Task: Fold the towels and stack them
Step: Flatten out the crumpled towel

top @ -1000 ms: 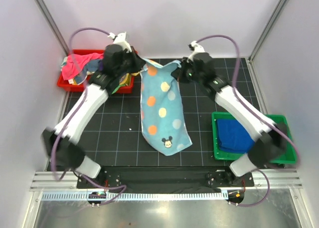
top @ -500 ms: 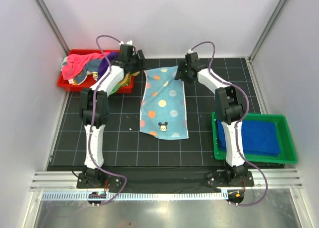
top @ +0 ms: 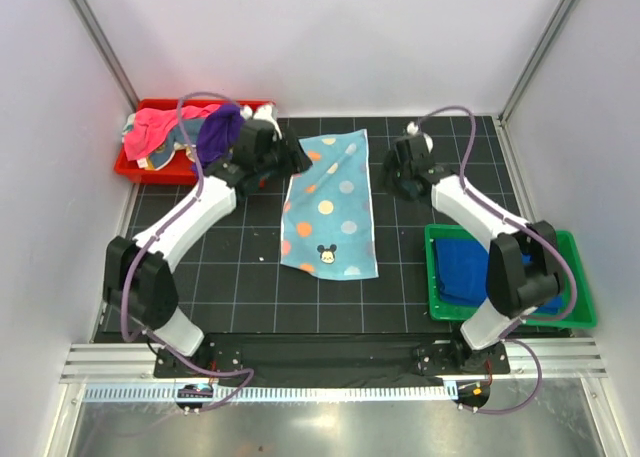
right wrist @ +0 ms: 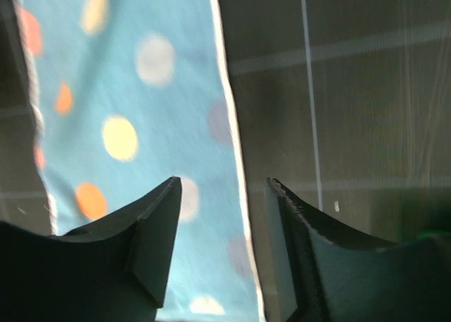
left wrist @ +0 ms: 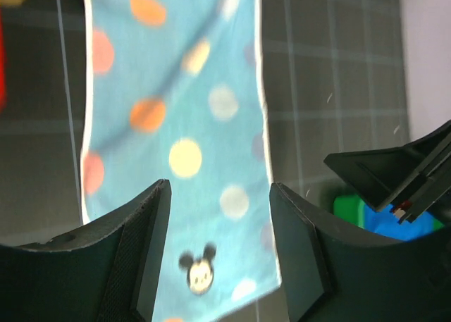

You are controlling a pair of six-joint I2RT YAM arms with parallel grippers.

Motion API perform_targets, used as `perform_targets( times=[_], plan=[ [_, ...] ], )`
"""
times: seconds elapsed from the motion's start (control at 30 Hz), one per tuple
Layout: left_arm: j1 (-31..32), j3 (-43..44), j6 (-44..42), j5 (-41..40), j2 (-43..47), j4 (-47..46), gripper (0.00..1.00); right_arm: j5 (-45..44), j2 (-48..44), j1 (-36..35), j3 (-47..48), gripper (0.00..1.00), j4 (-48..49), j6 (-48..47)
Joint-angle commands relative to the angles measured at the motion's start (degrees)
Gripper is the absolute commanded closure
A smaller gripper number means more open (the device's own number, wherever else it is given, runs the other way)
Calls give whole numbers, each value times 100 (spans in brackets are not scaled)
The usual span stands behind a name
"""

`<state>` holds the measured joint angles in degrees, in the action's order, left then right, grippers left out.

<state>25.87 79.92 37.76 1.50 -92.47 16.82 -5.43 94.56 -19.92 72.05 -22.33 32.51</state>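
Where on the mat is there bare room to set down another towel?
Bare mat lies between the polka-dot towel and the green tray, and between that towel and the left arm. Crowded: the red tray is heaped with towels, and a blue towel fills the green tray.

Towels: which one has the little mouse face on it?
The light blue polka-dot towel, spread flat in the middle. The royal blue towel in the green tray is plain, and the towels heaped in the red tray show no face.
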Motion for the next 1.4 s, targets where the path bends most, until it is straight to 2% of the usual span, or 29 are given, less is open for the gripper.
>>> perform_targets(
  times=[0.0,0.07,0.23,0.43,0.5,0.9,0.97,1.0,1.1,1.2,1.37],
  plan=[
    [312,-853,292,-606,491,340,39,-370,-760,-275,-901,44,0,290],
    [410,-1504,381,-738,921,357,39,-423,-1087,-467,-1471,50,0,448],
    [577,-2629,504,-879,1608,340,39,-932,-1905,-1039,-2387,52,-70,756],
    [586,-3561,557,-686,2127,156,33,-1205,-1819,-1777,-2810,53,62,1222],
    [586,-3719,557,-520,2049,24,31,-1398,-1452,-2023,-2863,56,45,1502],
    [586,-3817,557,-317,1275,-390,31,-1593,-1019,-2402,-3022,57,246,1908],
    [595,-3817,548,-325,1196,-381,31,-1575,-1028,-2429,-3030,60,281,1934],
    [586,-3826,548,-326,1178,-390,31,-1575,-1036,-2437,-3022,68,290,1934],
    [586,-3870,540,-326,1161,-416,31,-1619,-1115,-2437,-2916,82,168,1908],
    [595,-3896,522,-229,1178,-477,31,-1601,-1212,-2429,-2750,89,45,1829],
    [586,-3852,408,-167,1161,-531,31,-1698,-1326,-2437,-2337,91,-324,1697]
  ],
)
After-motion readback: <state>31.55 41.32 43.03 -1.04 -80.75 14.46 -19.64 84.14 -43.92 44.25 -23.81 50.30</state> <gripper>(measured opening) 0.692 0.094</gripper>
